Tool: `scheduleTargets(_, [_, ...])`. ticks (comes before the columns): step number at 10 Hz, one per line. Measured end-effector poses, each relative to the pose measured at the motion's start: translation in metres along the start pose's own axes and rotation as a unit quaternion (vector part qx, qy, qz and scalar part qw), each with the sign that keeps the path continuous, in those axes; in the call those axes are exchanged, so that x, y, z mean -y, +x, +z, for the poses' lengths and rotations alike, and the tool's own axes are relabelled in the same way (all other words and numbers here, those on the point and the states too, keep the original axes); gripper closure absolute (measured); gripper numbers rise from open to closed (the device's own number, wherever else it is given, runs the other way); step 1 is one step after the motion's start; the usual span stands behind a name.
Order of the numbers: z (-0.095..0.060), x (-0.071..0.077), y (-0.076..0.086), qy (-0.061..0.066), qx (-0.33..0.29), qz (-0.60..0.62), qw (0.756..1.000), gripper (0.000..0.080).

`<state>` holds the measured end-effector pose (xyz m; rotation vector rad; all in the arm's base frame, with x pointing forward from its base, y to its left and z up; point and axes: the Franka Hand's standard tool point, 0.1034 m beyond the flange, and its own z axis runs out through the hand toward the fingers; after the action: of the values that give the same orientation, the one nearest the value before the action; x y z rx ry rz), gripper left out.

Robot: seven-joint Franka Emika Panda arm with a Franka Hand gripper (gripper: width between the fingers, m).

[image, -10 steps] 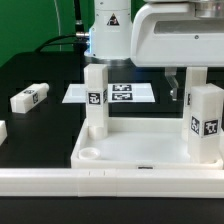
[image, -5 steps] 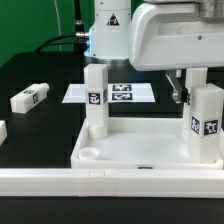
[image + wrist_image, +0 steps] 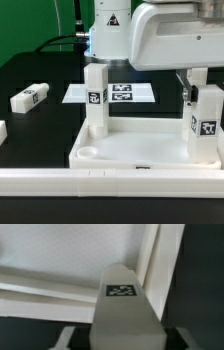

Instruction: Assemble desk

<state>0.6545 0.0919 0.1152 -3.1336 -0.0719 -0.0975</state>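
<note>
From across the room, the tabletop [image 3: 140, 152] lies as a shallow white tray at the near side of the black table [image 3: 50, 125]. One standing leg [image 3: 96, 98] is upright in its far corner, at about ten o'clock of the tray. The held leg [image 3: 207, 125] is upright at about four o'clock, with its foot down inside the rim. The wrist view shows the grasp. There the gripper [image 3: 122, 338] has its grey fingers [image 3: 70, 339] pressed against both flanks of that leg, closed on it, and the tag [image 3: 122, 290] looks straight at the lens. Beyond it are the pale floor of the tray and a raised rim [image 3: 150, 258].

The exterior view alone shows the rest. A loose leg [image 3: 30, 97] lies flat on the table, well apart at nine o'clock. The marker board [image 3: 125, 93] lies flat behind the tray at twelve o'clock. A long white rail [image 3: 100, 182] runs across the front at six o'clock.

The bulky white arm [image 3: 170, 35] hides most of the gripper in that view, leaving one dark finger beside the leg's top. I cannot tell whether the foot sits in its socket. A white piece [image 3: 2, 130] at the picture's edge is cut off and I cannot name it. A green backdrop [image 3: 35, 25] hangs behind the table.
</note>
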Motion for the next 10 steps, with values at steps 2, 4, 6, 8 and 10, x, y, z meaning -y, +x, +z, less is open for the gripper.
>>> scheduleTargets(2, [0.0001, -0.001, 0.0001, 0.006, 0.001, 0.1, 0.995, 0.0509])
scheduleTargets(4, [0.0002, -0.0025, 0.0005, 0.012, 0.002, 0.198, 0.98, 0.0509])
scheduleTargets(6, [0.0002, -0.0031, 0.0007, 0.016, 0.003, 0.287, 0.958, 0.0509])
scheduleTargets(8, [0.0, -0.003, 0.001, 0.023, 0.007, 0.379, 0.925, 0.0509])
scheduleTargets(10, [0.0, -0.0031, 0.001, 0.026, 0.01, 0.452, 0.892, 0.0509])
